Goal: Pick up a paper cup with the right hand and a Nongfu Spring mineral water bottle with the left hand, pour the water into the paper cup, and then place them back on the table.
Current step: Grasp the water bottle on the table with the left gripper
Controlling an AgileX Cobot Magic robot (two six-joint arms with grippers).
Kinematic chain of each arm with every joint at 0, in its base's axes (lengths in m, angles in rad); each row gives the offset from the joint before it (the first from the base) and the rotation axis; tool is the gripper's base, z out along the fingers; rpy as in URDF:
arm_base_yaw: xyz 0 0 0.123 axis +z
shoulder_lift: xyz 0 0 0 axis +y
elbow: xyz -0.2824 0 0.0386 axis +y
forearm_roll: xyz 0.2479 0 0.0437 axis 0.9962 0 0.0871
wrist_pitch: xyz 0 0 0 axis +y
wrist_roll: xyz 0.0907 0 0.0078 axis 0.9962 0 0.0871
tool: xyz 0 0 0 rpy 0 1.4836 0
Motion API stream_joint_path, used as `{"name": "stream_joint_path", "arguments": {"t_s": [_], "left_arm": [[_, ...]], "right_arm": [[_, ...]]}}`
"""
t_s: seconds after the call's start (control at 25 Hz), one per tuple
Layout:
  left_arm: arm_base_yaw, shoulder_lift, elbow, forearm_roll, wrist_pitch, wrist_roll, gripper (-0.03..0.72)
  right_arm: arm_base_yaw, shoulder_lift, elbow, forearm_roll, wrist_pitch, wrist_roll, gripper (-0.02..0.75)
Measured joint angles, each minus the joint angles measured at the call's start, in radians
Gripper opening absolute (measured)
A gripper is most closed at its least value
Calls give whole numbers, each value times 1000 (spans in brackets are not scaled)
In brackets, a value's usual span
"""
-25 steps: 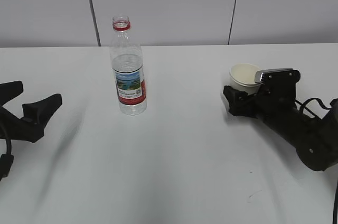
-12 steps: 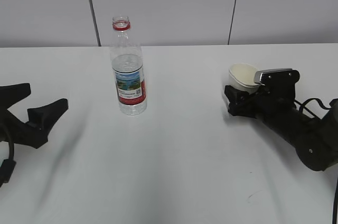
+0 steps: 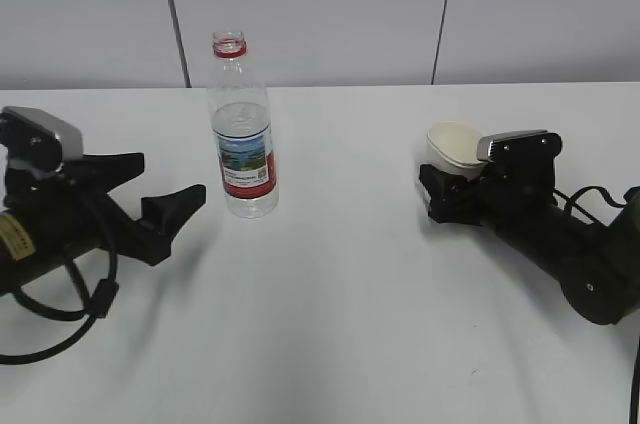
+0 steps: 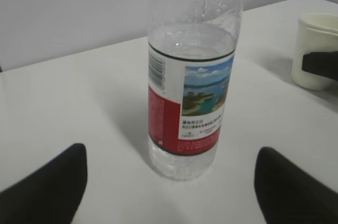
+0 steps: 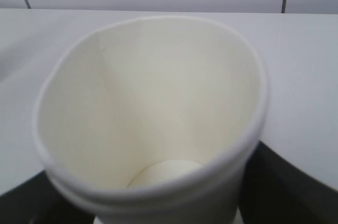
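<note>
The Nongfu Spring mineral water bottle (image 3: 243,144) stands upright and uncapped on the white table (image 3: 340,294). My left gripper (image 3: 170,179) is open just left of it, apart from it. In the left wrist view the bottle (image 4: 191,102) stands ahead, centred between the two open fingertips of that gripper (image 4: 169,187). My right gripper (image 3: 445,189) is shut on the paper cup (image 3: 452,144), which leans slightly right. The right wrist view is filled by the empty cup (image 5: 153,113), its rim squeezed oval, with the gripper (image 5: 158,205) clamped round its lower wall.
A grey panelled wall (image 3: 320,4) runs behind the table's far edge. A small dark scuff mark (image 3: 478,369) lies on the table near the front right. The cup and a right finger also show at the right edge of the left wrist view (image 4: 316,49).
My left arm has moved right toward the bottle, bringing its camera block into view. My right gripper has shifted slightly left with the cup, which now leans a little.
</note>
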Motion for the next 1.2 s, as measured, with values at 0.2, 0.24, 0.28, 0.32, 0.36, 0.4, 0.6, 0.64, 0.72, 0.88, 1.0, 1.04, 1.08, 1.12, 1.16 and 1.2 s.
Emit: {"name": "stream_joint_path", "arguments": {"t_s": [0.2, 0.24, 0.28, 0.32, 0.36, 0.4, 0.6, 0.64, 0.72, 0.88, 1.0, 1.04, 1.08, 1.12, 1.16, 1.2], "left_arm": [[-64, 106, -122, -45, 0, 0, 589], [-74, 127, -144, -52, 0, 0, 589], [-80, 148, -162, -59, 0, 0, 589], [-86, 163, -183, -66, 0, 0, 589], [-92, 181, -203, -71, 0, 0, 589], [-98, 198, -223, -75, 0, 0, 589], [-120, 262, -311, -103, 1, -5, 589], [-124, 271, -329, -103, 0, -14, 589], [-130, 290, -362, -107, 1, -33, 589], [-143, 322, -424, -108, 0, -62, 589], [-150, 337, -453, -108, 0, -69, 585], [-149, 339, -457, -107, 0, -70, 581], [-149, 340, -461, -105, 0, -70, 572], [-149, 340, -461, -106, 0, -70, 561], [-149, 340, -461, -106, 0, -70, 543], [-149, 341, -461, -106, 0, -70, 518]], "right_arm": [[0, 0, 0, -4, -2, 0, 518], [0, 0, 0, -4, -2, 0, 518], [0, 0, 0, -4, -2, 0, 518], [0, 0, 0, -4, -2, 0, 518], [0, 0, 0, -4, -2, 0, 518], [0, 0, 0, -4, -2, 0, 518], [0, 0, 0, -4, -2, 0, 518], [0, 0, 0, -4, -2, 0, 518], [0, 0, 0, -4, -2, 0, 518], [0, 0, 0, -4, -2, 0, 518], [0, 0, 0, -4, -2, 0, 518], [0, 0, 0, -4, -2, 0, 517], [0, 0, 0, -4, -2, 0, 517], [0, 0, 0, -4, -2, 0, 517], [0, 0, 0, -4, -2, 0, 517], [0, 0, 0, -4, -2, 0, 517]]}}
